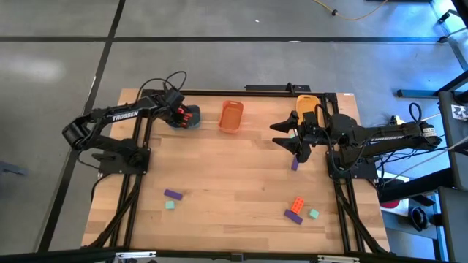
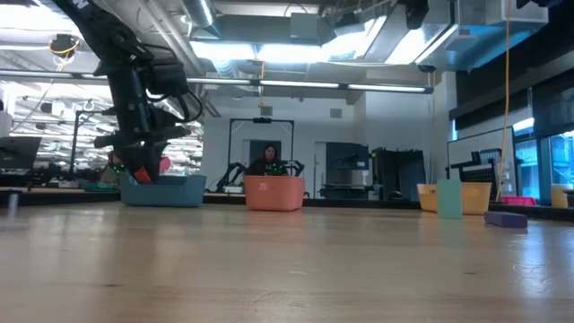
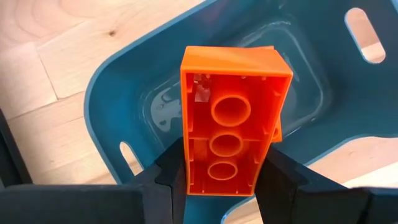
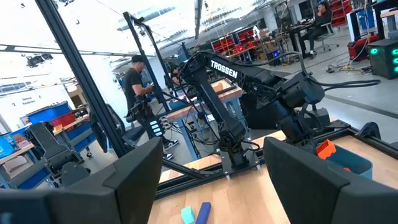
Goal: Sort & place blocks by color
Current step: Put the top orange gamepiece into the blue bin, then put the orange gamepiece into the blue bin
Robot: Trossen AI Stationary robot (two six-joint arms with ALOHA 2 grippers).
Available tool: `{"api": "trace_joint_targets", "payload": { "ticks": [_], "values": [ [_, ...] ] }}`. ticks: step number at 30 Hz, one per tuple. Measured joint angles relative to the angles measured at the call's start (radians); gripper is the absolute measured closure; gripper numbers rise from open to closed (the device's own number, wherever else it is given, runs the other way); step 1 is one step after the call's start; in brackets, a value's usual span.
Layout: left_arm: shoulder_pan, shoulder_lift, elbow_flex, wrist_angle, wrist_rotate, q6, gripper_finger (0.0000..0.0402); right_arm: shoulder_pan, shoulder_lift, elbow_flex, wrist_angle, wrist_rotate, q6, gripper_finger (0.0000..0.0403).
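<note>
"TROSSEN" on left arm [image 1: 117, 115]; left claw [image 3: 219, 180] grips orange brick [image 3: 233, 124].

The left gripper [image 3: 221, 180] is squeezing an orange-red brick [image 3: 233, 121], and that brick is covering much of the blue-grey tray [image 3: 124, 81] floor beneath it; the tray's far wall is running off the left wrist picture. In the high view, the right gripper [image 1: 296, 142] is overlapping the yellow tray [image 1: 306, 102] by the table's far right corner, hiding part of it. A purple brick [image 1: 295, 165] below that gripper is showing too small to tell whether anything is touching it.
</note>
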Motion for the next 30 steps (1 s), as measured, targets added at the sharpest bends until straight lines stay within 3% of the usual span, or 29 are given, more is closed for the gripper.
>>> {"api": "trace_joint_targets", "payload": {
  "ticks": [6,13,20,30],
  "values": [
    [0.000,0.000,0.000,0.000,0.000,-0.002,0.0273,0.000,0.000,0.000,0.000,0.000,0.000,0.0122],
    [0.000,0.000,0.000,0.000,-0.018,-0.019,0.0220,0.000,0.000,0.000,0.000,0.000,0.000,0.0122],
    [0.002,0.000,0.015,-0.004,-0.021,-0.016,0.0205,0.000,0.000,0.000,0.000,0.000,0.000,0.0122],
    [0.028,-0.103,0.266,0.041,0.169,0.037,0.0204,0.000,0.000,0.000,0.000,0.000,-0.004,0.0122]
  ]
}}
